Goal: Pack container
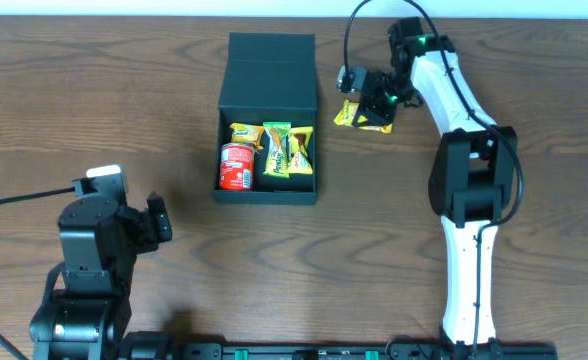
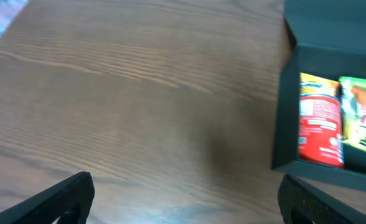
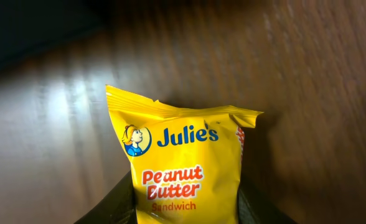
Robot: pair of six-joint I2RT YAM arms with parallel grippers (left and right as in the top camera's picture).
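The dark teal-green container (image 1: 229, 110) stands open at the table's middle, its flap lid (image 1: 271, 62) laid back. Inside lie a red can (image 1: 236, 166), a small yellow packet (image 1: 245, 133) and green-yellow packets (image 1: 278, 150). The container also shows at the right of the left wrist view (image 2: 286, 118). My right gripper (image 1: 371, 108) is just right of the container, shut on a yellow Julie's peanut butter sandwich packet (image 3: 183, 168), which also shows in the overhead view (image 1: 350, 116). My left gripper (image 2: 183, 202) is open and empty, high over the table left of the container; in the overhead view it sits at the front left (image 1: 157, 222).
The brown wood table (image 1: 374, 250) carries only the container, can and packets. The right arm (image 1: 464, 180) reaches from the front edge up the right side. The left arm base (image 1: 84, 280) stands at the front left.
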